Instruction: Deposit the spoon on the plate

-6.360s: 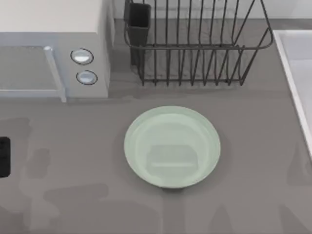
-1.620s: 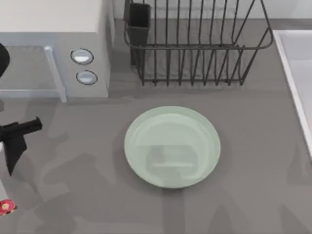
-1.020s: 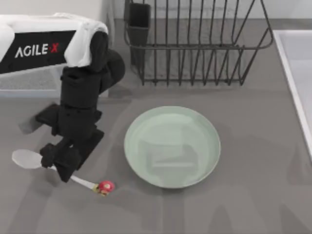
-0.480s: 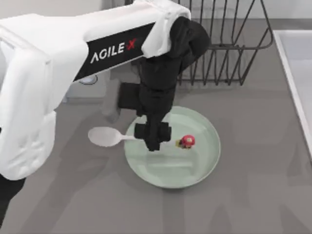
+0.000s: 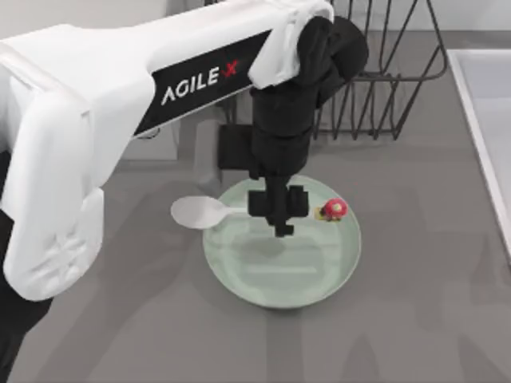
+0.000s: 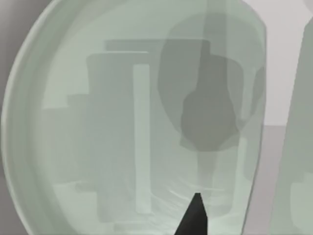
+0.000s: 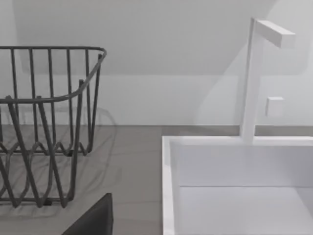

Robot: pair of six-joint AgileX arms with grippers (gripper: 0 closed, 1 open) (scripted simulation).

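left arm [image 5: 120, 120] reaching in from the 9 o'clock side of the top view, wrist turned down over the plate [image 5: 281, 275]. left gripper [image 5: 279, 214] poised above the plate's 12 o'clock half, fingers closed narrow on the spoon [image 5: 204, 213] at mid-handle. spoon lying roughly level, along the 9-to-3 line: white oval bowl out past the plate's rim at about 10 o'clock, over bare table [image 5: 415, 263]; thin handle crossing under the gripper; red-pink ornament [image 5: 333, 210] over the plate's inside near 2 o'clock. cannot tell whether the spoon touches the plate or hangs clear of it. plate round, pale mint green, glossy, seated near the table's middle, with a soft dark shadow on its surface under the gripper. in the left wrist view, same plate [image 6: 29, 147] close up, broad grey shadow across its gloss, one dark fingertip [image 6: 193, 218] poking in at the frame edge. wire dish rack [image 5: 383, 88] at 12 o'clock from the plate, partly hidden behind the arm; white sink basin [image 5: 489, 104] at 2 o'clock along the table's right side. in the right wrist view, rack [image 7: 49, 127] and sink [image 7: 234, 171] with a white tap [image 7: 254, 78] rising behind it, plus a dark wedge of the right gripper [image 7: 95, 220] at the frame's edge; cannot tell whether its jaws are apart or together.
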